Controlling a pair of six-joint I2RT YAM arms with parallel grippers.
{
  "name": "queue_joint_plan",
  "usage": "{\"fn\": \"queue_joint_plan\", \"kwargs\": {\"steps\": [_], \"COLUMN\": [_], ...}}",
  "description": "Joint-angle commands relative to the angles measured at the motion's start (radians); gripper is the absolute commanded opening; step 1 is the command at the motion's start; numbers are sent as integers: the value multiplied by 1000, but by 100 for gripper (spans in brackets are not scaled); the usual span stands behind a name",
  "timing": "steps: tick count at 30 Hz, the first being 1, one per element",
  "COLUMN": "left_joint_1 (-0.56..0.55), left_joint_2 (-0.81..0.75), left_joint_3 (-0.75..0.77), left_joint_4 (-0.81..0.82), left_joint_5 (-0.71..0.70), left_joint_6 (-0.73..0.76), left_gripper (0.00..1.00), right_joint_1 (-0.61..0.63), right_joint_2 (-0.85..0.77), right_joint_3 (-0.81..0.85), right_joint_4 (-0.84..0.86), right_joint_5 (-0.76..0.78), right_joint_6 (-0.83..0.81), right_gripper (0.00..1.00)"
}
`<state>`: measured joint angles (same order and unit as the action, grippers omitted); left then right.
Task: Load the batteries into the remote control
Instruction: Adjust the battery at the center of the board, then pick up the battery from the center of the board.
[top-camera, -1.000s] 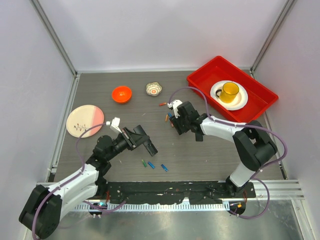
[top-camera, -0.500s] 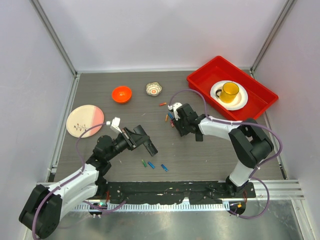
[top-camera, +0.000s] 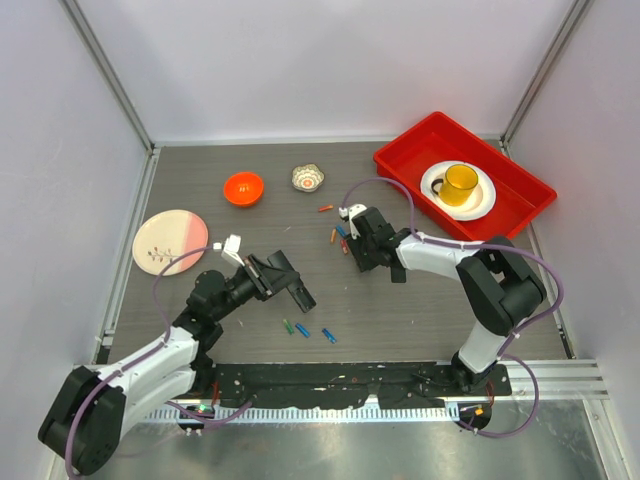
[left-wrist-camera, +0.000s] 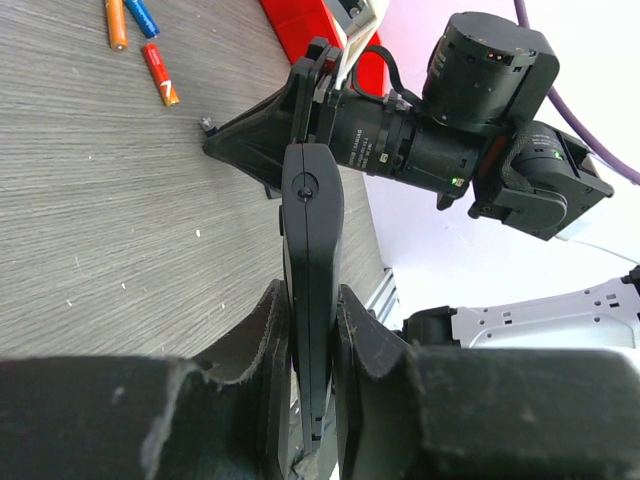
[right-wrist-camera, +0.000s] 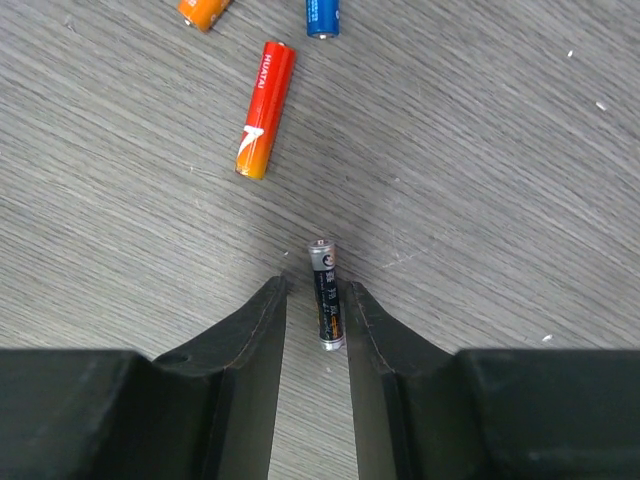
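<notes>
Down on the table (right-wrist-camera: 480, 180), a black battery (right-wrist-camera: 326, 295) lies between the parted jaws of the right gripper (right-wrist-camera: 313, 288), flanked but not yet pinched. Meanwhile the left gripper (left-wrist-camera: 310, 295) is clamped on the remote control (left-wrist-camera: 312, 210), held edge-on. Pick, carry and insertion all look ahead; coloured batteries (right-wrist-camera: 265, 108) lie loose nearby.

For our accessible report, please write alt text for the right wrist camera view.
A black battery lies on the grey wood-grain table between the two dark fingers, with a gap on one side. A red-and-orange battery lies further out, with the ends of an orange battery and a blue battery at the top edge.
</notes>
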<state>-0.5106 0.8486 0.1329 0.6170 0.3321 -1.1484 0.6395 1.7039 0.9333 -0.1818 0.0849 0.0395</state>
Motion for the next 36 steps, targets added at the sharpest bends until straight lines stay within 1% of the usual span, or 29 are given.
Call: {"fn": "queue_joint_plan", "kwargs": {"steps": [1, 5, 14, 22, 31, 32, 34, 36], "left_joint_1": [-6, -11, -14, -16, -17, -17, -17, -17], "left_joint_2": [13, 23, 44, 83, 86, 84, 87, 92], "left_joint_3": [16, 16, 17, 22, 20, 20, 22, 28], "left_joint_4": [70, 78, 87, 121, 125, 125, 125, 125], "left_joint_5": [-10, -15, -21, -11, -10, -10, -10, -10], "left_joint_6": [-2, -2, 3, -2, -1, -1, -2, -4], "left_gripper": [0, 0, 0, 0, 0, 0, 0, 0], "right_joint_1": [8, 8, 8, 8, 8, 8, 8, 6], "right_joint_2": [19, 54, 83, 95, 114, 112, 105, 70], "right_joint_3": [34, 70, 75, 101, 119, 118, 114, 104], "right_joint_4": [-50, -82, -85, -113, -139, -137, -134, -111], "right_joint_5": [19, 22, 16, 33, 27, 26, 32, 47], "right_joint_6": [43, 56, 77, 73, 82, 91, 102, 132], "right_gripper": [36, 35, 29, 32, 21, 17, 14, 3]}}
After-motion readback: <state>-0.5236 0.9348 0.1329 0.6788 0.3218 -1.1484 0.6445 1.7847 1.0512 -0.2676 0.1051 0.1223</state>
